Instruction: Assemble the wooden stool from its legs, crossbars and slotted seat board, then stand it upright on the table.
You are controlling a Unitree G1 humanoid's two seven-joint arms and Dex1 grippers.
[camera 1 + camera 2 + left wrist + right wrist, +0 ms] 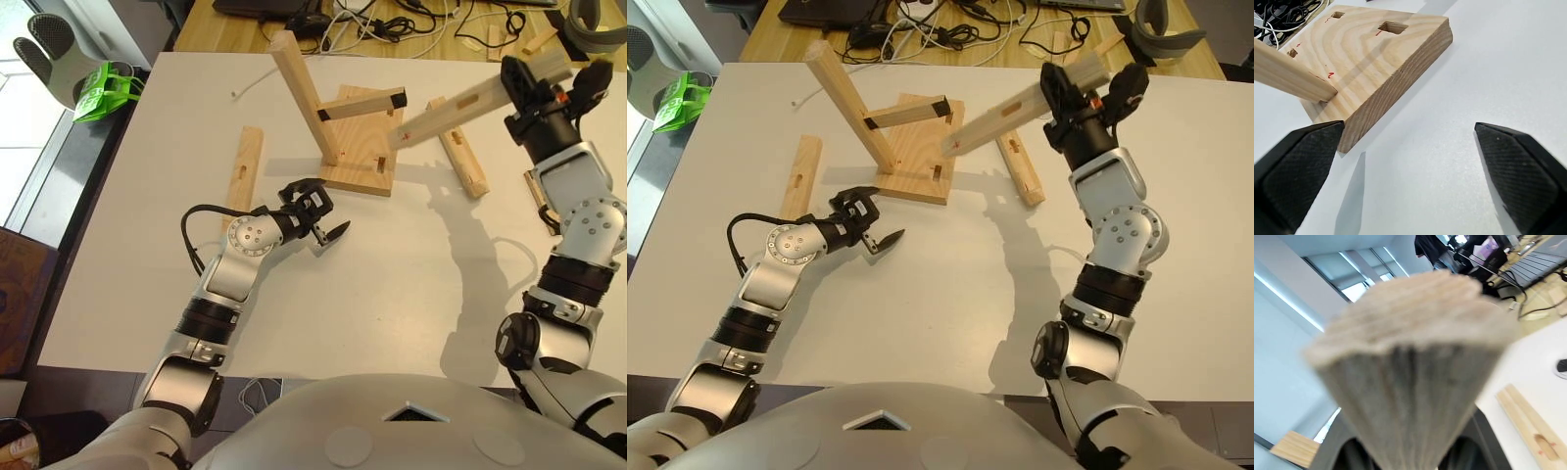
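Wooden leg (pixel 451 113), clamped by its outer end in the right jaws, hangs above the bench (pixel 392 294) with its long axis slanting down toward the slotted seat board (pixel 364 174), free tip near the board's right edge, while the left jaws gape wide just beside its near corner

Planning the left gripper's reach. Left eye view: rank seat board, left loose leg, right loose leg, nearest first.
1. Rectangular slotted wooden seat board, ahead of the left gripper.
2. Loose wooden leg on the left.
3. Loose wooden leg on the right.
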